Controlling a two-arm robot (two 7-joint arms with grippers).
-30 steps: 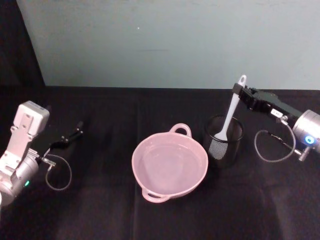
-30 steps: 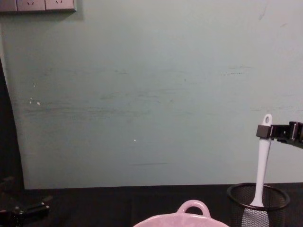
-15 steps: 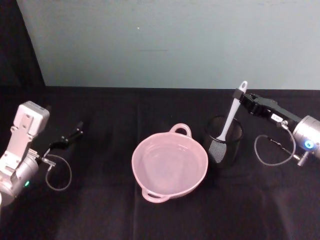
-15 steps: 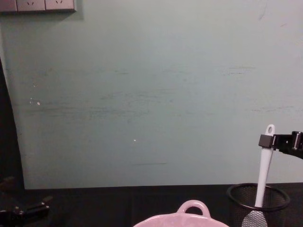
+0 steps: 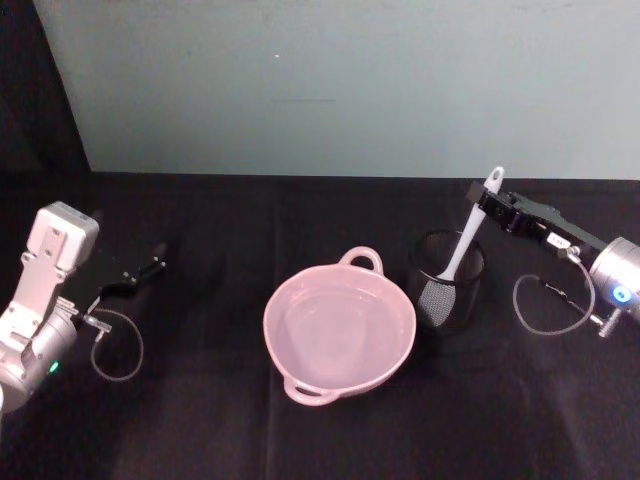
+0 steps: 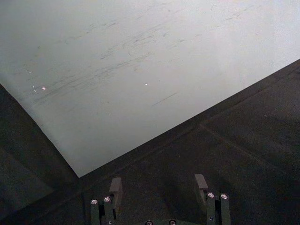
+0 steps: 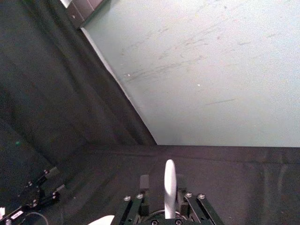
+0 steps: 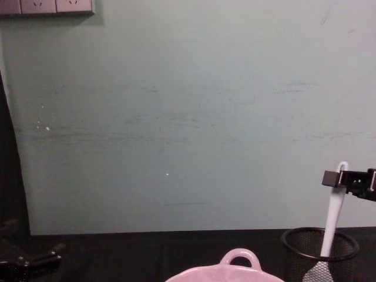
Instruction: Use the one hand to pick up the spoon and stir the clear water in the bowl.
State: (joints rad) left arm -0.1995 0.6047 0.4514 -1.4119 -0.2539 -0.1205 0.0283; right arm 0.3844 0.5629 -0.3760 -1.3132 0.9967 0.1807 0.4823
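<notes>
One right pincer opening around spoon handle, blade inside mesh cup; left pincer parked, spread open

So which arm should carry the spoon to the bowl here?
Right. The right gripper is opening around the spoon standing in the mesh cup, beside the bowl. The left gripper sits open far off.

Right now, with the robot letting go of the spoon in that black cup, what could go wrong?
The right end effector is letting go of the spoon near its top, so it might swing or slip. Its blade sits inside the mesh cup, so moving sideways before lifting could tip the cup. The bowl of water stands close beside the cup, so a knock might splash it.
</notes>
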